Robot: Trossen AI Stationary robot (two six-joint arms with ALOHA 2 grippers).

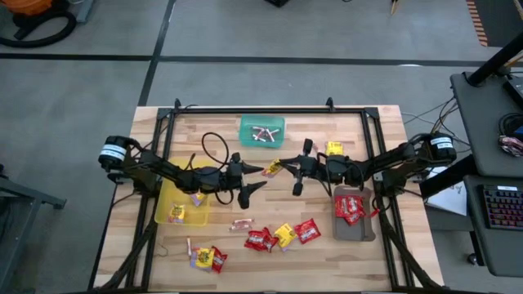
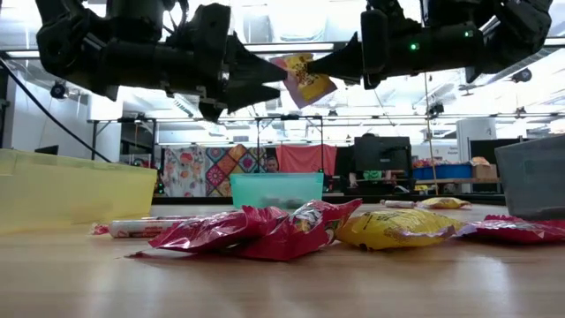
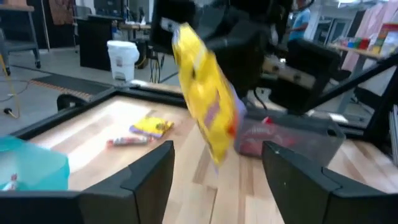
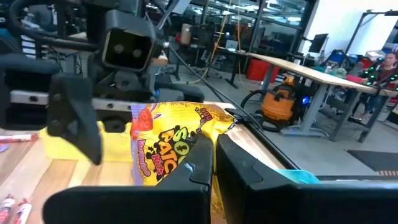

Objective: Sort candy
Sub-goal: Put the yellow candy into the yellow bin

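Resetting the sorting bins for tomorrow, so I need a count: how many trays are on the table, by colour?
Yellow tray: 1
Green tray: 1
Grey tray: 1
Total: 3

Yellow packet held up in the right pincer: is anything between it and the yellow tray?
Only the left pincer: it hangs open between the yellow packet, gripped in the right pincer, and the yellow tray. No candy blocks the way.
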